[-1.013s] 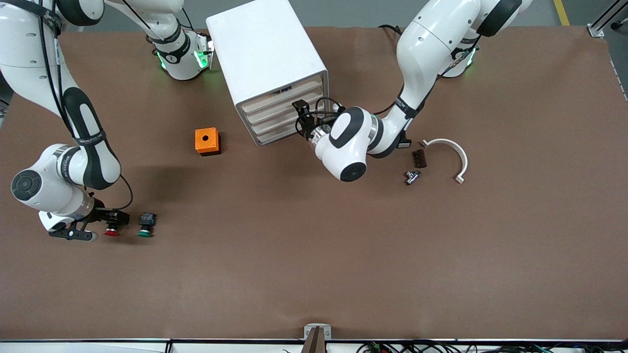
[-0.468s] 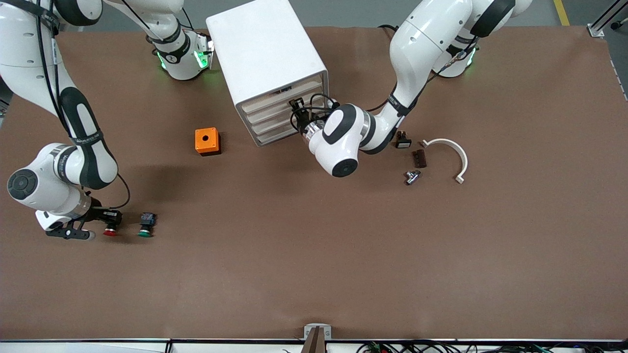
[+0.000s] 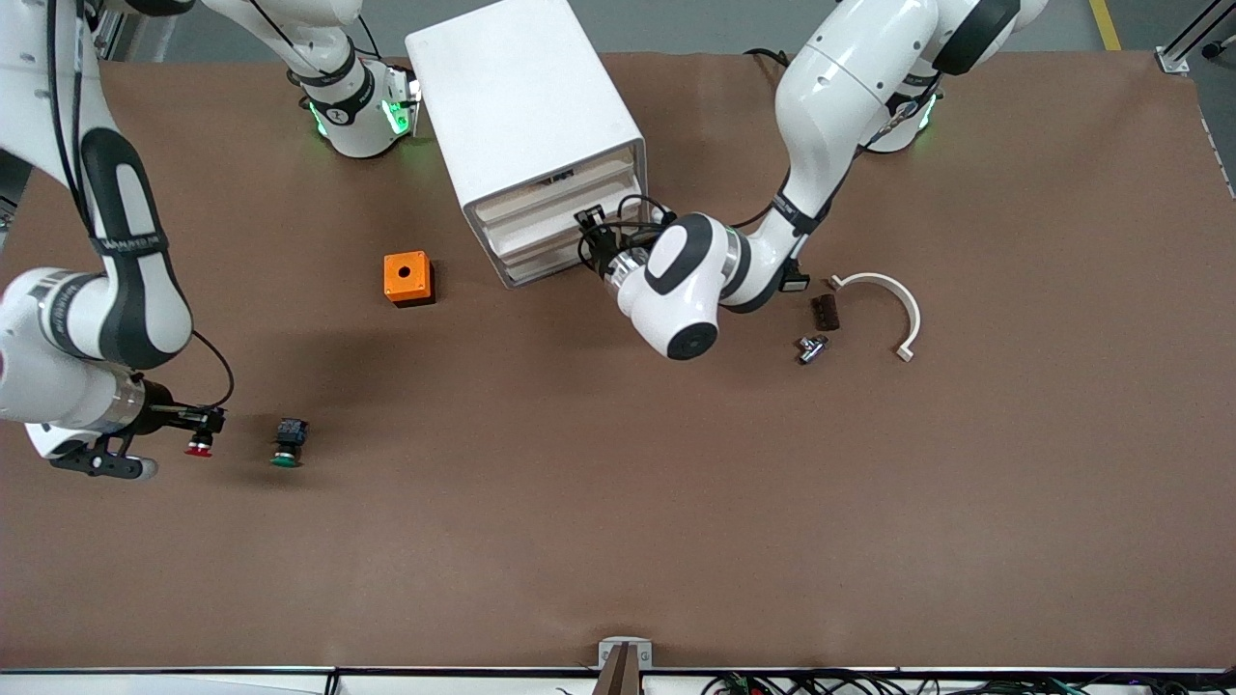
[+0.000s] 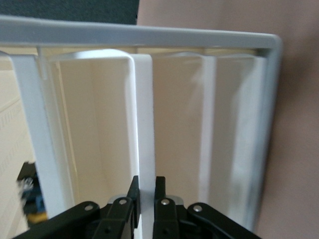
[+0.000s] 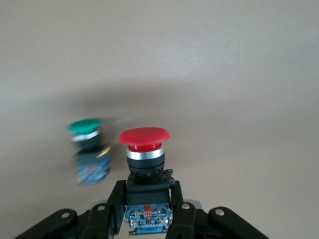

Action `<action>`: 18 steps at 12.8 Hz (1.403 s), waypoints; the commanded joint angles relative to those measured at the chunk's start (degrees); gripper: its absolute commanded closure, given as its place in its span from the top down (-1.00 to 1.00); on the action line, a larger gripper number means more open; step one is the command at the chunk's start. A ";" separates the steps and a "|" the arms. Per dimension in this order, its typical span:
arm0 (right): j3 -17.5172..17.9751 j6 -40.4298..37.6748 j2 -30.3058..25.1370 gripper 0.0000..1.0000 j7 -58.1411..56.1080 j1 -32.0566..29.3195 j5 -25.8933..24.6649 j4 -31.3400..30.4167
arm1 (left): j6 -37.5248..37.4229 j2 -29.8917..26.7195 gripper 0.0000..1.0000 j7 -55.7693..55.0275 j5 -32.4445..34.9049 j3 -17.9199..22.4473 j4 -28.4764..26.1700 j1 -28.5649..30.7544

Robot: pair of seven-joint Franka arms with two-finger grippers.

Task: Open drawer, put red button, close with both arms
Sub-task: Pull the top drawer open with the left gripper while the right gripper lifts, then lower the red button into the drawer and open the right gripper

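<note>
The red button [image 3: 200,446] has a round red cap [image 5: 144,137] on a black body. My right gripper [image 3: 201,423] is shut on that body [image 5: 148,191] and holds it well above the table at the right arm's end. The green-capped button [image 3: 287,444] lies on its side on the table beside it and also shows in the right wrist view [image 5: 87,149]. My left gripper [image 3: 590,222] is at the front of the white drawer cabinet [image 3: 526,116]. In the left wrist view it [image 4: 146,183] is shut on a white drawer handle [image 4: 145,119].
An orange box [image 3: 407,278] sits beside the cabinet toward the right arm's end. A white curved clamp [image 3: 888,294], a dark block [image 3: 824,311], a metal fitting [image 3: 811,347] and a small black part [image 3: 795,282] lie toward the left arm's end.
My right gripper has lifted the red button and carried it away from the green button. My left gripper has shut on the drawer handle.
</note>
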 commanded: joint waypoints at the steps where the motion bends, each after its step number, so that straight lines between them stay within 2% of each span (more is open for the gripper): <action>1: 0.66 -8.28 -6.76 -1.00 11.90 5.12 0.85 -0.11 | -1.06 0.56 -1.00 4.75 0.38 0.19 3.93 4.71; 2: 0.75 -10.30 -8.35 -1.00 17.17 7.49 1.03 -0.20 | -0.80 0.56 -1.00 6.25 0.38 0.20 4.63 6.29; 4: 0.58 -13.56 -11.34 -1.00 27.98 13.11 6.36 -0.37 | -0.01 0.65 -1.00 8.71 0.38 0.20 6.04 9.89; 5: 0.58 -14.27 -12.49 -1.00 33.60 16.09 7.17 -0.46 | 0.08 0.65 -1.00 10.12 0.29 0.20 6.48 11.30; 6: 0.58 -14.54 -13.37 -1.00 40.01 19.87 7.27 -0.37 | 0.17 0.65 -0.70 11.87 0.21 0.20 6.65 12.27; 7: 0.66 -14.45 -13.81 -1.00 45.20 23.12 7.27 -0.37 | 0.26 0.73 0.23 13.11 -0.32 0.11 6.57 12.80; 8: 0.58 -14.02 -14.08 -1.00 51.00 26.72 7.27 -0.29 | 0.26 0.56 0.84 13.12 -0.24 0.11 6.57 12.63; 9: 0.58 -13.58 -14.08 -1.00 56.10 29.89 7.27 -0.02 | 0.17 0.30 1.00 12.86 -0.24 0.11 6.57 12.98; 12: 0.49 -10.42 -13.99 -1.00 70.09 38.77 7.18 -0.02 | -0.27 -0.58 1.00 12.94 0.29 0.11 7.01 14.30; 14: 0.49 -7.70 -13.55 -1.00 79.14 44.13 6.57 -0.37 | -1.14 -1.28 1.00 13.56 1.34 0.02 9.89 16.93; 18: 0.40 -2.06 -12.32 -1.00 93.30 51.53 6.21 -3.36 | -2.12 -6.36 1.00 22.93 12.75 0.19 12.11 19.57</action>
